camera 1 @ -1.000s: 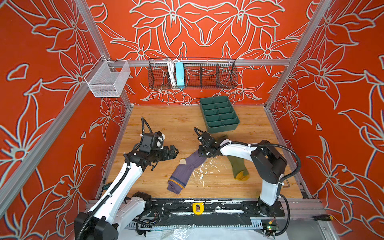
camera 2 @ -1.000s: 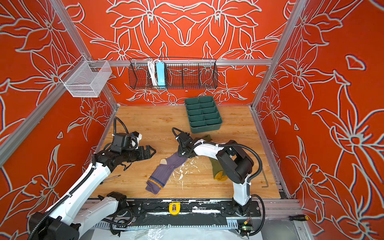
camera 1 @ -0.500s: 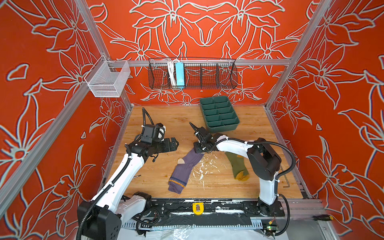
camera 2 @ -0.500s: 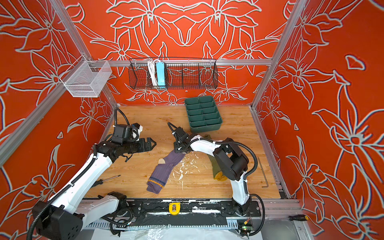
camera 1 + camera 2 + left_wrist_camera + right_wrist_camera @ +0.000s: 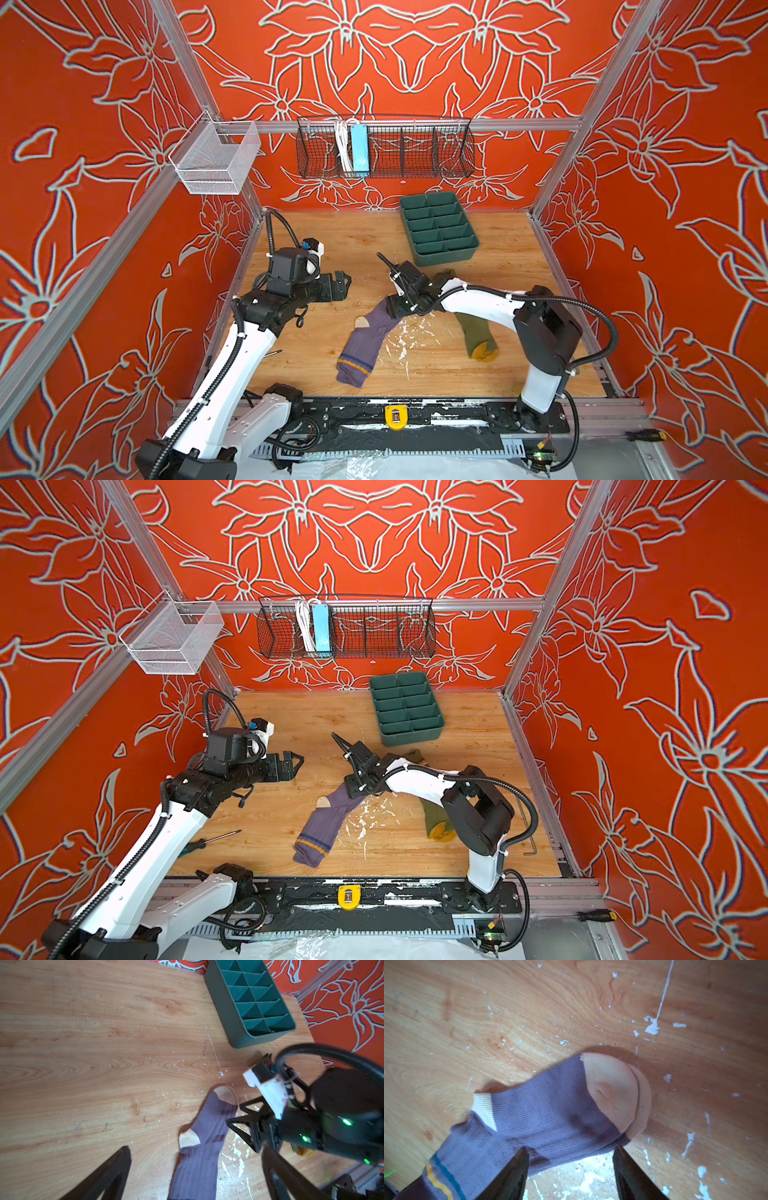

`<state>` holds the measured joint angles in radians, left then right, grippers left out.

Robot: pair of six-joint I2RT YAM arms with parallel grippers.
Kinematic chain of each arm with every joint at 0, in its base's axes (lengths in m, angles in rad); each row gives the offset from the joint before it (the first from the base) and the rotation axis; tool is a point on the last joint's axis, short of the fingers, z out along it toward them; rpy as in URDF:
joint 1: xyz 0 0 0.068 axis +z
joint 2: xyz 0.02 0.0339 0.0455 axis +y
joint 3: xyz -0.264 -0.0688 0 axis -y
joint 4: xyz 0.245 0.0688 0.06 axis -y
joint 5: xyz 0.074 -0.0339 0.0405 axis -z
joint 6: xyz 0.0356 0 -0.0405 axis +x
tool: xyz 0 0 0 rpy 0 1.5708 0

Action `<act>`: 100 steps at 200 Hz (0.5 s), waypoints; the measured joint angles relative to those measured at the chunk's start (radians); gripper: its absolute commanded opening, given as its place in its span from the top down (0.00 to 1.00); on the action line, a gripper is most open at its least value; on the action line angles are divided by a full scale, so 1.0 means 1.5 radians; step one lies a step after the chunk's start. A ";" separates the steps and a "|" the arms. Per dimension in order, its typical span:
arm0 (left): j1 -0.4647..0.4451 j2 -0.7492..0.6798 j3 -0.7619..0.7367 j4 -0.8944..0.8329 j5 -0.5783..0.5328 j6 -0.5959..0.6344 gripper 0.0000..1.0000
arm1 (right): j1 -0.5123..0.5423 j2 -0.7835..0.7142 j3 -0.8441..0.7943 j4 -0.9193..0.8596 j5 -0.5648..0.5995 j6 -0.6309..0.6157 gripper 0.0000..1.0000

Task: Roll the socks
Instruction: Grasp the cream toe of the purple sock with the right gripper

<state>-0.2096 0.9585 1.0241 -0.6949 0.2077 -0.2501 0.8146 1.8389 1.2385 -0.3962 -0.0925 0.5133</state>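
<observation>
Right fingers (image 5: 512, 1172) spread apart, tips at the edge of the purple sock (image 5: 550, 1109), near its cream toe. Left fingers (image 5: 108, 1174) splayed wide above the table (image 5: 83, 1043).

Aloft, left fingers (image 5: 124, 1158) spread wide; down low, right fingers (image 5: 517, 1169) parted, empty.

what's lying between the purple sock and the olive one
No object: between the purple sock and the olive sock lies bare tabletop flecked with white scuffs, in both top views.

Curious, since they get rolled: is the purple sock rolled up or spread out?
Spread out: the purple sock lies full length on the table, cuff, heel and toe showing.
</observation>
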 measured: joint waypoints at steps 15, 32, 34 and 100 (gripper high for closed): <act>0.000 -0.004 0.000 -0.004 0.017 0.005 0.03 | -0.013 0.023 0.002 0.011 -0.014 -0.001 0.33; 0.000 -0.005 0.000 -0.007 0.034 0.019 0.03 | -0.033 0.058 0.011 0.018 -0.035 -0.007 0.33; 0.000 -0.005 0.000 -0.007 0.037 0.021 0.03 | -0.035 0.061 0.014 0.017 -0.038 -0.008 0.32; 0.000 -0.121 -0.101 0.069 0.107 0.157 0.03 | -0.108 0.200 0.214 0.013 -0.092 -0.082 0.25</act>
<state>-0.2096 0.7776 0.8722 -0.5911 0.3687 -0.0139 0.6533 2.1387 1.5589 -0.3759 -0.2302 0.3901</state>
